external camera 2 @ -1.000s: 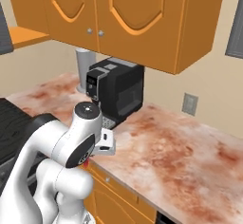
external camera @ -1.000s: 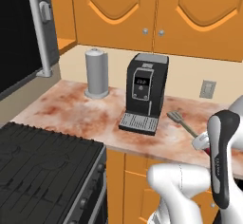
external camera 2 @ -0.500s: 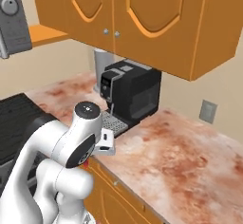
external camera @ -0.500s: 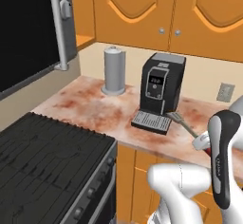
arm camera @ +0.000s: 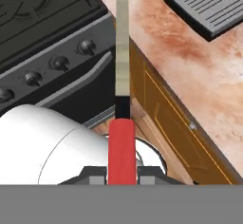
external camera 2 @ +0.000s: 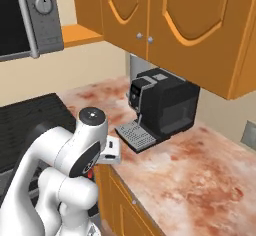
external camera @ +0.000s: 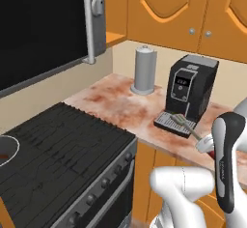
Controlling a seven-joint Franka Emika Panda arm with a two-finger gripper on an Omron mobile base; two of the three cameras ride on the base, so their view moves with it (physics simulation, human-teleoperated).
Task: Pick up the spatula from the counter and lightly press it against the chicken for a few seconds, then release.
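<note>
In the hand view, the gripper (arm camera: 122, 174) is clenched on the spatula (arm camera: 122, 144) at its red handle. The pale shaft runs straight up the picture, past the stove (arm camera: 42, 9) knobs and along the counter (arm camera: 204, 76) edge.

In the left base view, the spatula is held in the air beside the arm (external camera: 226, 164). Its slotted head shows against the tray of the coffee machine (external camera: 190, 89). A grey cylinder (external camera: 144, 70) stands left of the machine.

In the right base view, the arm is folded low before the counter, with the machine behind it.

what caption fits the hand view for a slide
Gripper shut on the red-handled spatula, stove knobs and counter beyond
</note>
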